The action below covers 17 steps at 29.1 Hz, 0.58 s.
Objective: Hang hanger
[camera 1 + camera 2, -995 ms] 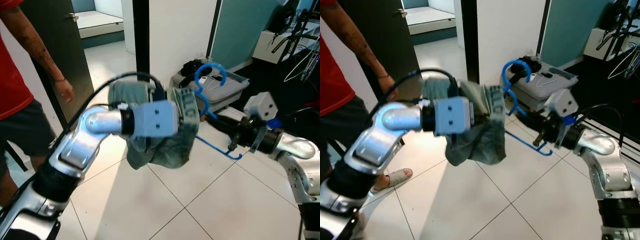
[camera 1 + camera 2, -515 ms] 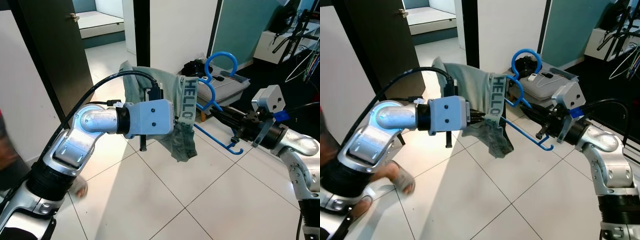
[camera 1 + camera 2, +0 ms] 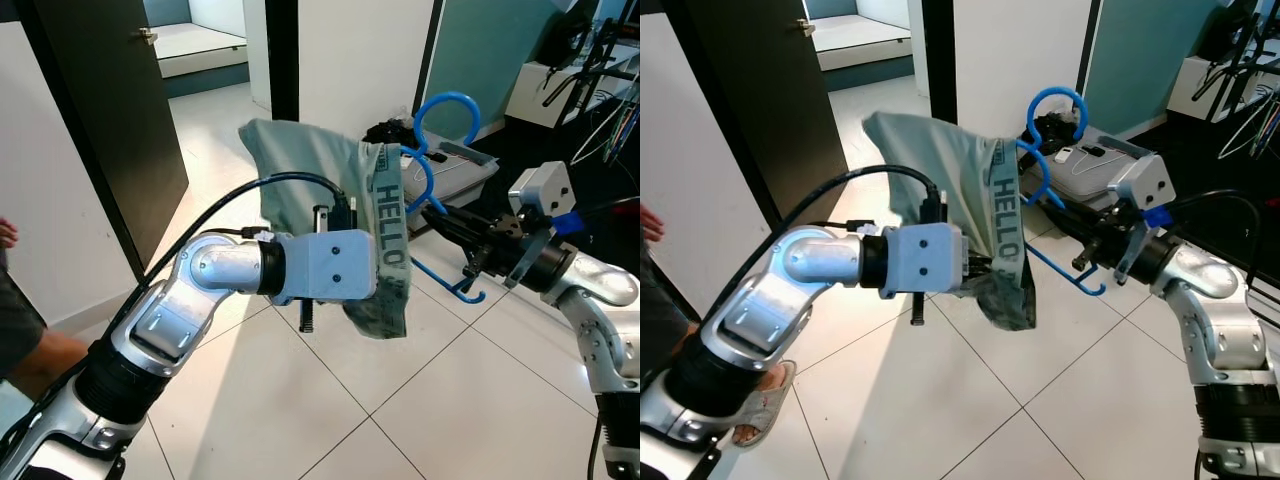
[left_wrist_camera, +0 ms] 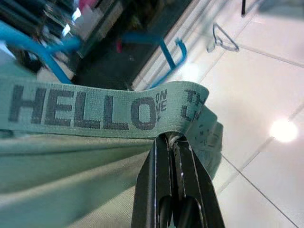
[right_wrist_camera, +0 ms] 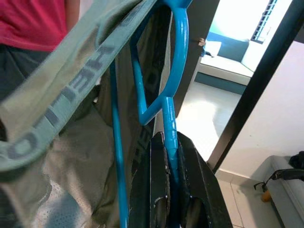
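A blue plastic hanger (image 3: 445, 108) is held up in front of me, its hook on top, with my right gripper (image 5: 170, 138) shut on its right shoulder. A grey-green garment (image 3: 312, 165) with a "HELLO" waistband (image 4: 95, 110) is draped over the hanger's left side and hangs down in folds. My left gripper (image 4: 171, 141) is shut on the waistband, pulling it taut. In the left eye view the left wrist block (image 3: 330, 268) hides the fingers. The right arm (image 3: 1180, 275) reaches in from the right.
A grey case (image 3: 455, 172) with dark items on it lies on the floor behind the hanger. A dark door (image 3: 110, 100) stands at left, with a person (image 3: 15, 330) at the left edge and a sandalled foot (image 3: 760, 400). Wire hangers (image 3: 600, 125) hang at far right.
My left gripper has moved slightly down with the waistband, spreading the bunched garment over the hanger. The right gripper has lifted the hanger slightly. The person has stepped back to the left.
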Available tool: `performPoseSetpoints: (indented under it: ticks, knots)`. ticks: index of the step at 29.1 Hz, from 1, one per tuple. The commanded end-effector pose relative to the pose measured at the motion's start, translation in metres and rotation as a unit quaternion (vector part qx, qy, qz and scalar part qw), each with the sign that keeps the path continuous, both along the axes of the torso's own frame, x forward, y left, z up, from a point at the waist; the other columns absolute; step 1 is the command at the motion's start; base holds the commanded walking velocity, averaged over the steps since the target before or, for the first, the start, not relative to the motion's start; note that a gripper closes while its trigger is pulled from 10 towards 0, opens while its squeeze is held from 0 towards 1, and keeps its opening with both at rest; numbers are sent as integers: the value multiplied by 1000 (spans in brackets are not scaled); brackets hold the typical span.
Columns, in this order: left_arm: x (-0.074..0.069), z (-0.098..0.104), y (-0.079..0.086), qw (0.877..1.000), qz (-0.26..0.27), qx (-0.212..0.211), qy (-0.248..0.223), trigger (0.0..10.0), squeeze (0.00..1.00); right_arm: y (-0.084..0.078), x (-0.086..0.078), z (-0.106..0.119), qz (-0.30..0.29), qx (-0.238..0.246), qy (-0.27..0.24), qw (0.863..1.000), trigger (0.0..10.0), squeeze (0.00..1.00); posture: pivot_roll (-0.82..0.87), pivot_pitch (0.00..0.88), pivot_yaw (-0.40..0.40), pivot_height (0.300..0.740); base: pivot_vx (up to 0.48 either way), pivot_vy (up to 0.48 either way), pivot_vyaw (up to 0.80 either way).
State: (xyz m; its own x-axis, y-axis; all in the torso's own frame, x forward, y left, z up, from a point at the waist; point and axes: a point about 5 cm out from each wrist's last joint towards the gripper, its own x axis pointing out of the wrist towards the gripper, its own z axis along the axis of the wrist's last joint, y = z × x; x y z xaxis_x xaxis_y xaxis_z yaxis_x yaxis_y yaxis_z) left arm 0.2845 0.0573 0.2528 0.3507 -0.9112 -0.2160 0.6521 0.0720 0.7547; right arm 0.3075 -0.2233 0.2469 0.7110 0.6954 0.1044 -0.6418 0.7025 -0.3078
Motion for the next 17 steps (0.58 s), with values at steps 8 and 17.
performPoseSetpoints:
  ticks: [8,17]
  knots:
    - [7,-1,5,999,33,-2,-5,10000,0,2,0,2,6,8,-1,1000,10000,0,-48,0,-4,740,0,0,0]
    - [18,41,12,990,69,-102,-72,10000,0,2,2,-2,2,-4,9,1000,10000,0,-48,0,-6,740,0,0,0]
